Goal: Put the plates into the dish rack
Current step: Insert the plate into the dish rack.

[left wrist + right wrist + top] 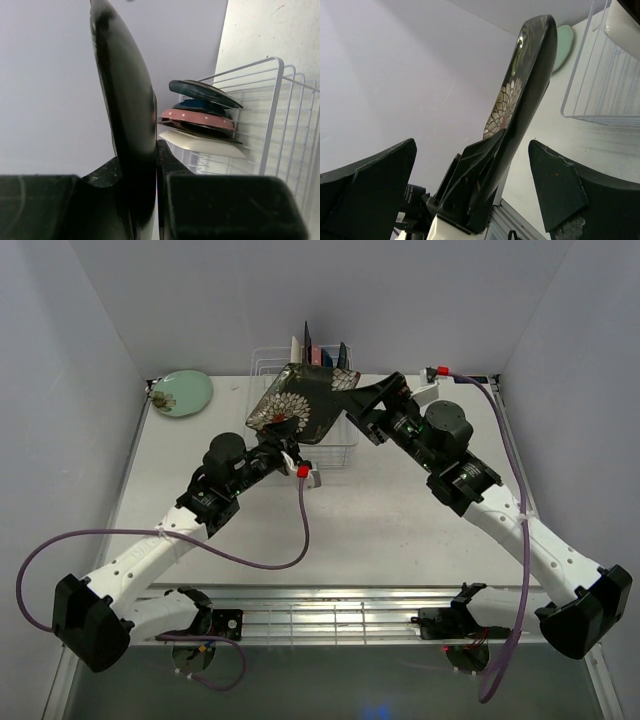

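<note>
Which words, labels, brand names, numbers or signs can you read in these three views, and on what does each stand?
None: no readable text shows in any view.
The dark floral plate carries only a flower pattern, no lettering.
The dish rack, the racked plates and the pale green plate bear no visible markings.

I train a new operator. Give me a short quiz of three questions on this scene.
1. True or false: the right gripper is shut on the dark floral plate.
2. Where is the pale green plate? A: on the table, left of the dish rack. B: inside the rack. C: in a gripper.
3. Which gripper holds the floral plate?
Key: 1 false, its jaws stand open; 2 A; 3 the left gripper.
</note>
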Robot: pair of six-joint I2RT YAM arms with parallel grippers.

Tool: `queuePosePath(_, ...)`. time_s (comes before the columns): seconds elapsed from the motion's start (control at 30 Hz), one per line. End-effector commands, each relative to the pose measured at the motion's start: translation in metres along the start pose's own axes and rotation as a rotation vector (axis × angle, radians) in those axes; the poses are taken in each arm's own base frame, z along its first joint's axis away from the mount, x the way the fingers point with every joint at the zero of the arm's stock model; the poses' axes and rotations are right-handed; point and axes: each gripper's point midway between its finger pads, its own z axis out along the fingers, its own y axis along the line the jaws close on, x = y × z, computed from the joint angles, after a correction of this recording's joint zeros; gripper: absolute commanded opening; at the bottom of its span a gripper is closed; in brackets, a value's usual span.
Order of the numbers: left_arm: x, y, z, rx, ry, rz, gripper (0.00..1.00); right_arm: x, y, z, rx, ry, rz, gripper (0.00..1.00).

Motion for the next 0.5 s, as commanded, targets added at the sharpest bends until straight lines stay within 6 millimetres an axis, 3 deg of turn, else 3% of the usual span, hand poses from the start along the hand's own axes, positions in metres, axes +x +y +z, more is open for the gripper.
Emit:
queuePosePath(0.0, -0.013, 0.081, -0.01, -0.234, -0.008, -0.089, 0.0, -0.02, 0.022, -0.017, -0.081, -0.105, -0.02, 0.98)
queuePosePath(0.23, -0.003, 0.12, -0.001, -0.35, 0.046, -0.326, 0.0, -0.018, -0.001, -0.038, -0.049, -0.144, -0.038, 0.98)
queuePosePath(0.3, 0.004, 0.122, 0.005, -0.374, 0.067, -0.415, 0.0, -0.017, -0.008, -0.041, -0.037, -0.153, -0.039, 0.98)
queuePosePath(0.47, 0.021, 0.151, 0.004, -0.489, 0.107, -0.573, 0.0, -0.012, -0.03, -0.05, 0.0, -0.171, -0.042, 0.97)
